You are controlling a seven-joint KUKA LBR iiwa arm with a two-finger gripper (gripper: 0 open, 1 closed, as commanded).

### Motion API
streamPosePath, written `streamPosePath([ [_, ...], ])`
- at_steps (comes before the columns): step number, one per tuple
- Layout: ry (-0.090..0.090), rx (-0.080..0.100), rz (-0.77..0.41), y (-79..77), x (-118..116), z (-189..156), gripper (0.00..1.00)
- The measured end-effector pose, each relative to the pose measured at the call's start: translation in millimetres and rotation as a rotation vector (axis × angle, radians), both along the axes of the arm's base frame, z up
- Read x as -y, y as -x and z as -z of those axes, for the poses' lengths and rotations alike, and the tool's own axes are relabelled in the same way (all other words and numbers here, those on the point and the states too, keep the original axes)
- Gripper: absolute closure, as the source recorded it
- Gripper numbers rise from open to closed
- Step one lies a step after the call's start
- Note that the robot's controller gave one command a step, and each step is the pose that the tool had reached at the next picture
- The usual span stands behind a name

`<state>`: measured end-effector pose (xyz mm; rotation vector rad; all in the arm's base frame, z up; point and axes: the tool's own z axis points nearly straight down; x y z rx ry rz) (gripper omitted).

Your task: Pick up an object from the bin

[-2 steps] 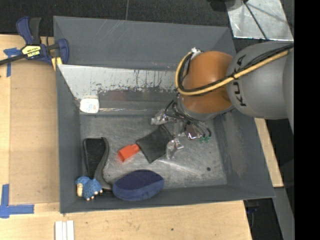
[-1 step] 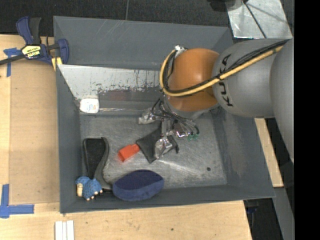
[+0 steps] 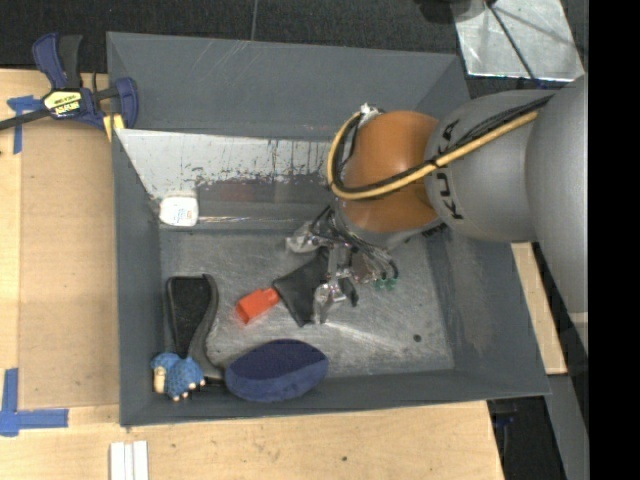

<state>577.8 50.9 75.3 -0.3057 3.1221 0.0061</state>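
My gripper point(image 3: 336, 280) hangs low over the middle of the bin floor, under the arm's orange cover. A flat black wedge-shaped piece point(image 3: 296, 294) lies right against its left side; I cannot tell whether it is gripped or merely touching. An orange block point(image 3: 257, 305) lies just left of the black piece. A small green thing point(image 3: 386, 284) shows at the gripper's right.
A dark blue oval pad point(image 3: 277, 370) rests at the front wall. A long black object point(image 3: 190, 312) and a blue and yellow toy point(image 3: 177, 375) lie at the front left. A small white thing point(image 3: 179, 211) sits at the back left.
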Motion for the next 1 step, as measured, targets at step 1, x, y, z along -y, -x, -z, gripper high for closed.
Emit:
streamPosePath([
  [1, 0.002, 0.0, -0.002, -1.6, -0.4, -2.5, 0.0],
])
